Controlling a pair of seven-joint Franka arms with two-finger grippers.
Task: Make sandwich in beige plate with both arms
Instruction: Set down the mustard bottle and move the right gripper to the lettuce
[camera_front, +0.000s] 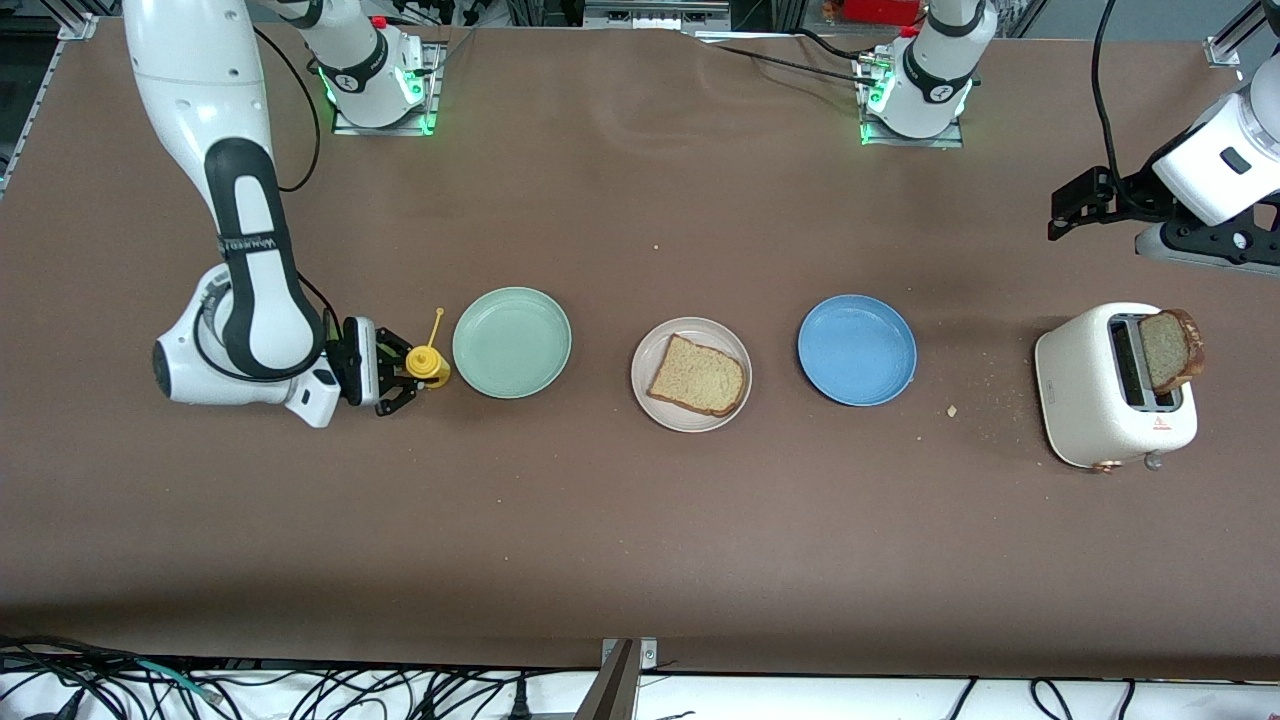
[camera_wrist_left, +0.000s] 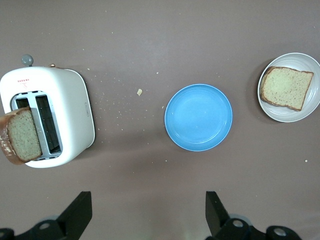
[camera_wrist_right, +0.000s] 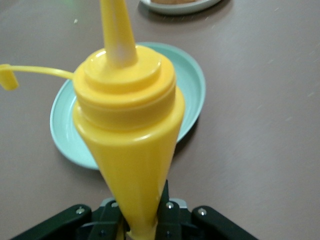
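Observation:
The beige plate (camera_front: 712, 328) lies mid-table with one tan bread slice (camera_front: 698, 376) on it; both also show in the left wrist view, plate (camera_wrist_left: 295, 116) and slice (camera_wrist_left: 286, 87). A second bread slice (camera_front: 1170, 350) sticks out of the white toaster (camera_front: 1090, 400) at the left arm's end of the table. A bit of lettuce is in view, mostly hidden by my right gripper. My right gripper (camera_front: 405, 375) is shut on an upright yellow squeeze bottle (camera_front: 428, 365) beside the mint green plate (camera_front: 511, 342). My left gripper (camera_front: 1065, 212) is open and empty, up in the air over the table beside the toaster.
A blue plate (camera_front: 856, 349) lies between the beige plate and the toaster. Crumbs (camera_front: 951, 410) lie on the brown table near the toaster. The bottle's tethered cap (camera_wrist_right: 7, 77) hangs out to one side of the bottle. Cables run along the table edge nearest the front camera.

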